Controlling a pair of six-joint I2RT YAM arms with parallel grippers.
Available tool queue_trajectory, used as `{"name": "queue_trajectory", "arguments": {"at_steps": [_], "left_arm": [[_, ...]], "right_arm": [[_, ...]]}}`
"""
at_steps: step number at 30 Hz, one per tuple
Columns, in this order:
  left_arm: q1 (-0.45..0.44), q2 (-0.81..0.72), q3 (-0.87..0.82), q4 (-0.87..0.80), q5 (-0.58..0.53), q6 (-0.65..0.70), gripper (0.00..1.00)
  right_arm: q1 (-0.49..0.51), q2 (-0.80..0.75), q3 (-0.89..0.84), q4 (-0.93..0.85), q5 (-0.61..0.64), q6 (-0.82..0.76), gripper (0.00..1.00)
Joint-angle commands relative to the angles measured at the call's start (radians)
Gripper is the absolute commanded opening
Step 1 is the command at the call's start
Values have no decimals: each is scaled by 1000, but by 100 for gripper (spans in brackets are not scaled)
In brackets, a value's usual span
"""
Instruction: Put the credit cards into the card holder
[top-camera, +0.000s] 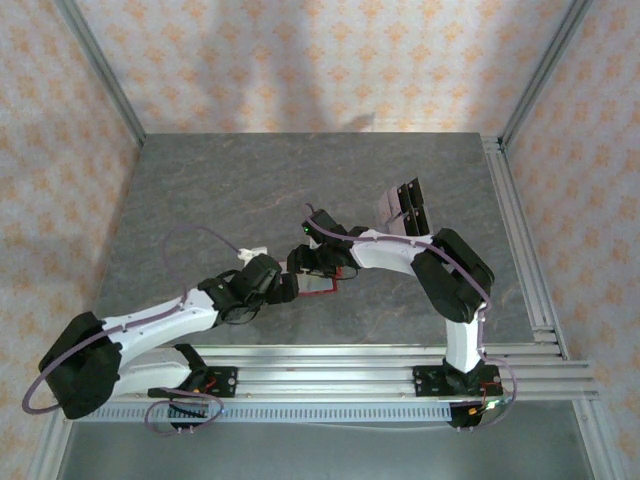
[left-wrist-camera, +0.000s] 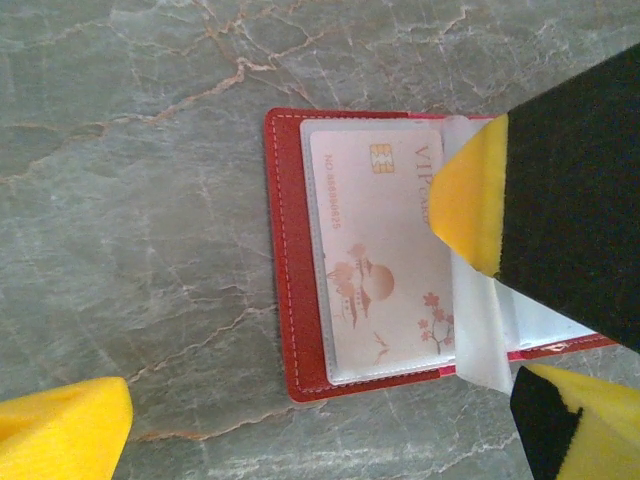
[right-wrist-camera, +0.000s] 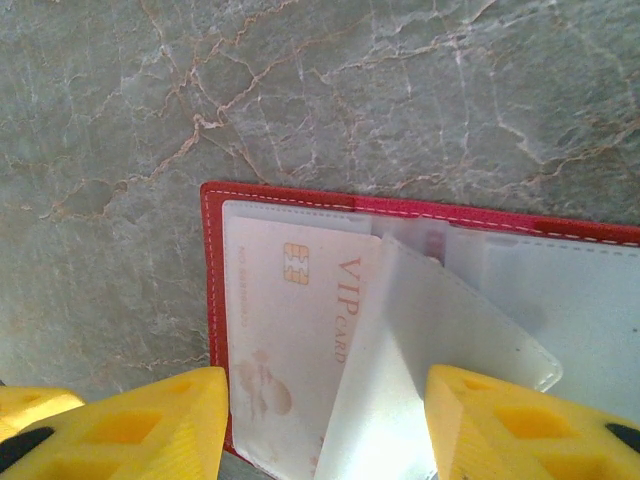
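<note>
Top external shows the grey stone table (top-camera: 200, 190), the left arm (top-camera: 160, 320) and right arm (top-camera: 455, 280) bent inward to meet a little in from its near edge, over the open card holder (top-camera: 322, 284). Spare credit cards (top-camera: 405, 208) lie well apart toward the far right corner, nearer the right arm, stacked roughly far-to-near. The left gripper (left-wrist-camera: 320, 440) hangs spread wide. The right gripper (right-wrist-camera: 330, 430) stands half apart astride a lifted clear sleeve (right-wrist-camera: 430, 340), pinching nothing I can see. One VIP card (left-wrist-camera: 375, 260) sits sleeved.
</note>
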Motion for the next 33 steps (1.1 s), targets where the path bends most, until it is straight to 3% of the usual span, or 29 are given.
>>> {"name": "queue_trajectory", "arguments": {"at_steps": [1,33], "left_arm": [[-15,34,17,36,-8,3,99],[-45,202,20,136,-64,-23,99]], "right_arm": [[5,-12,-10,14,15,11,54],[3,-23,-8,13,8,7,54]]}}
